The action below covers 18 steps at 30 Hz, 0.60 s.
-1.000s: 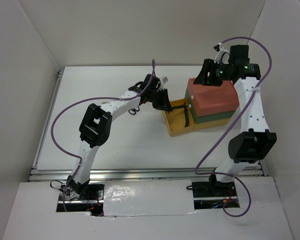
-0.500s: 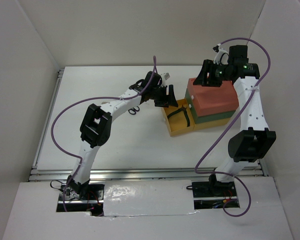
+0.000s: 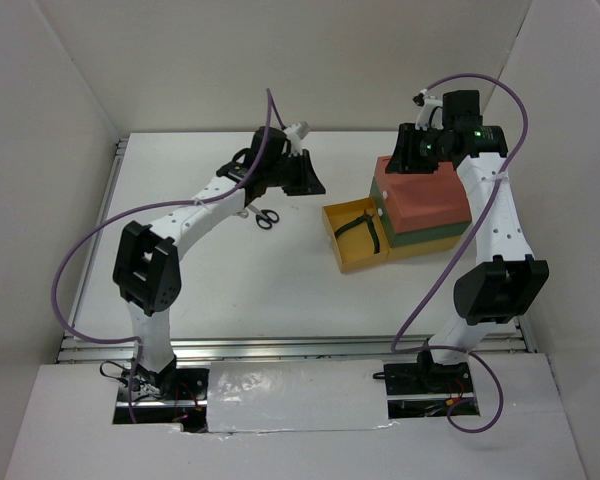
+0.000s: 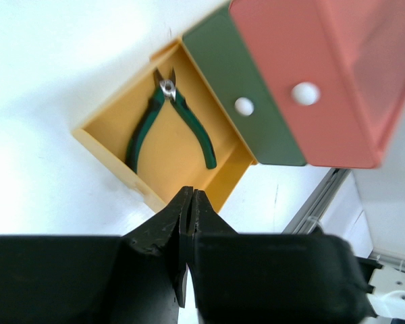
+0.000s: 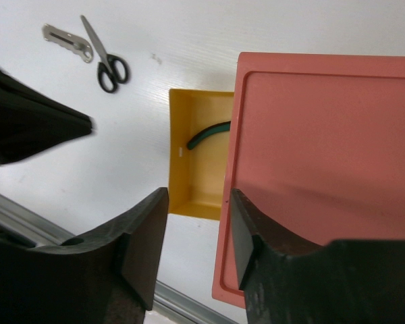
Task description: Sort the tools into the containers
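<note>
The green-handled pliers lie in the open yellow bottom drawer, and they also show in the left wrist view. The black-handled scissors and the silver bar lie on the table left of the drawers. My left gripper is shut and empty, in the air between the scissors and the drawer. My right gripper is open and empty above the left edge of the red-orange top box. The dark green middle drawer is closed.
The drawer stack stands at the table's right, close to the right wall. White walls enclose the table at the back and on both sides. A metal rail runs along the near edge.
The pliers went from my left gripper into the yellow drawer. My left gripper drew back to the left, away from the drawer, and shut. The right gripper shifted slightly down.
</note>
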{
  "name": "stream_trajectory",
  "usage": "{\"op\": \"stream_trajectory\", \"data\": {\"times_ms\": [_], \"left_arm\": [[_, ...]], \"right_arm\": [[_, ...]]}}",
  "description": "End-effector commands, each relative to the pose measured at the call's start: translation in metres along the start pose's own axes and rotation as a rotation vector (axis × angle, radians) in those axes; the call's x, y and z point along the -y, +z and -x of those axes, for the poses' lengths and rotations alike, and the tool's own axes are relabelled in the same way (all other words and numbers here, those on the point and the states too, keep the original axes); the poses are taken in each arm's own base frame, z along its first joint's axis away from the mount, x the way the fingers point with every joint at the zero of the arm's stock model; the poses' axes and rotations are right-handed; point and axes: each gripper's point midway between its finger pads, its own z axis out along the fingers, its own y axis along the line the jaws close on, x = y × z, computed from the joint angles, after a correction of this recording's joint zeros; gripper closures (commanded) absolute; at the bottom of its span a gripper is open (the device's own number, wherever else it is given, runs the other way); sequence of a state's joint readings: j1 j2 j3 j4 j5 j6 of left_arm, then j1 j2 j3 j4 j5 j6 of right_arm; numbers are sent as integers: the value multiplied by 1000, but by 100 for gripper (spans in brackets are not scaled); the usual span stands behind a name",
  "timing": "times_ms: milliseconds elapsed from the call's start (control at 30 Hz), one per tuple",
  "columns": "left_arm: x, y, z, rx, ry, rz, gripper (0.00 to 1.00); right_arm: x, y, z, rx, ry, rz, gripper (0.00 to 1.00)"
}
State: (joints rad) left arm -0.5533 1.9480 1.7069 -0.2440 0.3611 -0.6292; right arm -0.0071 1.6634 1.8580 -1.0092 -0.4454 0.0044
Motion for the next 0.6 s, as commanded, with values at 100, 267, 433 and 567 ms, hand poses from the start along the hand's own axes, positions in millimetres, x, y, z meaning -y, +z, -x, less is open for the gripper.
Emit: {"op": "stream_trajectory", "data": {"times_ms": [100, 267, 433, 567], "left_arm": [[-28, -29, -16, -20, -11, 52, 90], [-56, -23, -43, -73, -30, 147, 85], [-65, -13, -53, -61, -32, 188, 84], [-69, -1, -68, -95, -86, 168, 85]], "right_arm": [[3, 5, -6, -13, -137, -148, 55], [8, 10, -14, -52, -164, -207, 55], [17, 19, -22, -87, -168, -244, 59], [20, 26, -29, -120, -173, -255, 66]]}}
